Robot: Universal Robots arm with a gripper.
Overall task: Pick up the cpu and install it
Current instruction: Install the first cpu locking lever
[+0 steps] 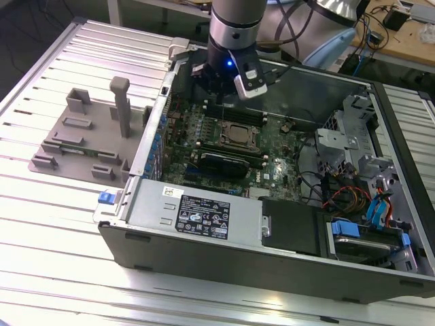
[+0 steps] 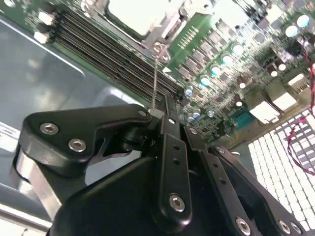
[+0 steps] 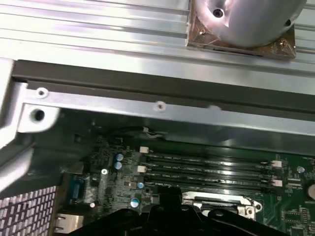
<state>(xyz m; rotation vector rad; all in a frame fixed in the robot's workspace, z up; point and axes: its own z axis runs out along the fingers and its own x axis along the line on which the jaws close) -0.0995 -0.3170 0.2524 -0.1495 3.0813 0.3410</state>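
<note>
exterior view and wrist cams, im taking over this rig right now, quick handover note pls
Arm: the gripper looks shut on the thin metal lever, low inside the open computer case, over the memory slots.
Part: the cpu lies in the socket, not in the gripper.
Done: cpu placed, by the look of it.
Left: the lever stands up from the socket and is not yet latched down.

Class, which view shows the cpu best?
The exterior view: the cpu sits whole in the socket. The second wrist view cuts off part of its pale top; the first wrist view catches just the socket's edge.
</note>
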